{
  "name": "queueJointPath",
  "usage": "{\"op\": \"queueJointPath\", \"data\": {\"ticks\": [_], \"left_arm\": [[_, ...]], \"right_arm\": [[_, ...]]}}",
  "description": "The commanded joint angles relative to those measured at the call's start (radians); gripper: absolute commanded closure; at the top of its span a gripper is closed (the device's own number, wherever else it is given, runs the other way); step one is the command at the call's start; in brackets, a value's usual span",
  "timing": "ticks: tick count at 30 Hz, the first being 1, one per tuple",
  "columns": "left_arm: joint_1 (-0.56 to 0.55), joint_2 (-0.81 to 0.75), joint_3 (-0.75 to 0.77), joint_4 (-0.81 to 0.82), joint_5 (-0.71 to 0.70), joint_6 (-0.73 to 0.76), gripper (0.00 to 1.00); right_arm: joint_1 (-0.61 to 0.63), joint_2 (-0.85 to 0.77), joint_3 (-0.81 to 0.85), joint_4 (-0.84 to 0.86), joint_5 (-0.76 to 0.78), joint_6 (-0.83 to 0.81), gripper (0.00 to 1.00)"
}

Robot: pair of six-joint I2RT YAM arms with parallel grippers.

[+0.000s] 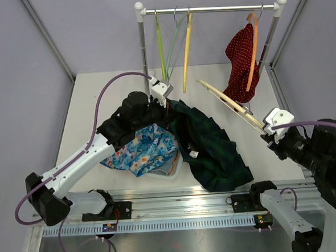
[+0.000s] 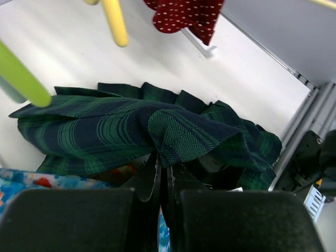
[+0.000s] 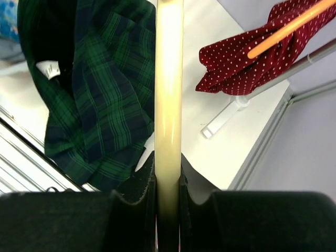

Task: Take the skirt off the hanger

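Note:
The dark green plaid skirt lies spread on the table, apart from the hanger. One fold of it is pinched and lifted by my left gripper, which is shut on the cloth. In the left wrist view the skirt drapes over the closed left gripper. My right gripper is shut on one end of a cream hanger, held bare in the air to the right of the skirt. The right wrist view shows the hanger clamped in my right gripper, with the skirt on the table below.
A clothes rack stands at the back with green and yellow hangers and a red dotted garment on an orange hanger. A blue floral garment lies left of the skirt. A metal rail runs along the near edge.

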Motion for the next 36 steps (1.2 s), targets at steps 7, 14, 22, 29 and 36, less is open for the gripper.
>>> {"op": "queueJointPath", "data": {"ticks": [7, 14, 22, 29, 36], "left_arm": [[-0.014, -0.01, -0.033, 0.239, 0.131, 0.028, 0.72], [-0.019, -0.024, -0.014, 0.276, 0.202, 0.037, 0.27], [-0.022, -0.206, -0.057, 0.161, 0.129, 0.155, 0.14], [-0.022, -0.463, -0.189, 0.082, 0.004, 0.169, 0.07], [-0.022, -0.632, -0.318, 0.031, -0.068, 0.117, 0.02]], "right_arm": [[-0.01, 0.245, 0.065, 0.291, 0.095, 0.371, 1.0], [-0.009, 0.532, 0.27, 0.426, 0.207, 0.493, 1.0], [-0.004, 0.785, 0.552, 0.419, 0.186, 0.67, 1.0], [0.016, 0.972, 0.715, 0.407, 0.246, 0.77, 1.0], [0.039, 1.057, 0.77, 0.456, 0.328, 0.787, 1.0]]}}
